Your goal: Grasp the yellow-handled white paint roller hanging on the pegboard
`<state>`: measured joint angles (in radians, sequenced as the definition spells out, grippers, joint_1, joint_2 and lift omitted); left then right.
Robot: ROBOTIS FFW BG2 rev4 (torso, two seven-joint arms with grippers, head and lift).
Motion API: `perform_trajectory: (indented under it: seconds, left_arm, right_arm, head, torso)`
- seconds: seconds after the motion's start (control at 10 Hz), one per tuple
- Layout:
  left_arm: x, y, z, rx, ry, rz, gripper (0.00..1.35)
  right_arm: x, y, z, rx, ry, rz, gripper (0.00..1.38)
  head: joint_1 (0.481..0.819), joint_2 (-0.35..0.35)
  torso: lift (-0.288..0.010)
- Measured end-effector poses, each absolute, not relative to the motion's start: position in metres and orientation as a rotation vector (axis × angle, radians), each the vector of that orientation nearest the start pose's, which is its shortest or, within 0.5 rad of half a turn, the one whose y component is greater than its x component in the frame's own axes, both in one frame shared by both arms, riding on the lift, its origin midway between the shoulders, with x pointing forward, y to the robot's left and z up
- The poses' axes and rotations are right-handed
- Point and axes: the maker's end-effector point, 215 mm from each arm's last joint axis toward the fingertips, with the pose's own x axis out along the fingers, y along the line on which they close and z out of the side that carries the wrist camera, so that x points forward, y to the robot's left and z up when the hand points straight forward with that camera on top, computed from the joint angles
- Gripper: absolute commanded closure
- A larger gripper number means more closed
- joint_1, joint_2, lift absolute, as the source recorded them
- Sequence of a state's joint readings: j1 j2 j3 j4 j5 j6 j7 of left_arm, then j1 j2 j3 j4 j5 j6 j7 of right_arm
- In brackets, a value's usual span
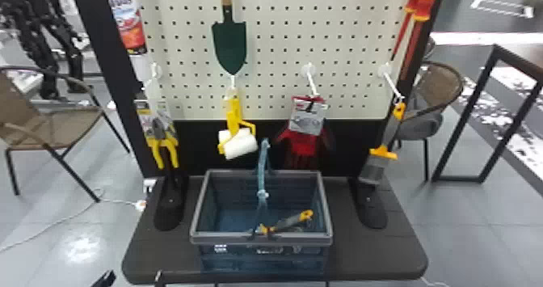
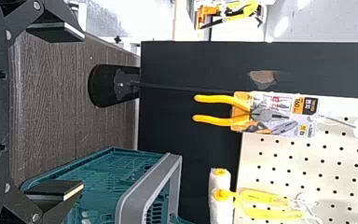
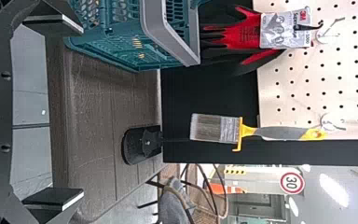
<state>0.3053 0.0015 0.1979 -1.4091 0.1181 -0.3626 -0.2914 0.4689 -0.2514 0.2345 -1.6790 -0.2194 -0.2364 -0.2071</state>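
The yellow-handled white paint roller [image 1: 241, 146] hangs from a peg on the pegboard, below the green trowel and behind the basket. Its white roller is lowest, with the yellow handle above. At the bottom left edge of the head view, the tips of my left gripper [image 1: 131, 279] show, well short of the board. The left wrist view has the left gripper [image 2: 82, 111] open and empty, with the paint roller [image 2: 221, 205] farther off, apart from its fingers. My right gripper [image 3: 82, 112] also stands open with nothing between its fingers, facing the brush side of the board.
A basket [image 1: 260, 237] with its handle raised and a yellow-grey tool inside stands on the dark base [image 1: 363, 258]. Yellow pliers [image 1: 163, 150] hang left of the roller, red gloves [image 1: 303, 142] and a paintbrush [image 1: 373, 169] to its right. Chairs flank the stand.
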Motion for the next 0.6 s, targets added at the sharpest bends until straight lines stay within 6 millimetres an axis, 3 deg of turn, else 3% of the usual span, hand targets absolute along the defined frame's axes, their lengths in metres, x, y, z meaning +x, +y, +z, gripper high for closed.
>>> perform_trajectory:
  seconds: [0.6]
  left_arm:
    - [0.4517,0.2935,-0.4707,-0.068,0.075,-0.051,0.18]
  right_arm:
    - [0.4079,-0.2085,-0.4722,0.037,0.196,0.038,0.09]
  head:
    - [0.549,0.000]
  torso:
    - [-0.100]
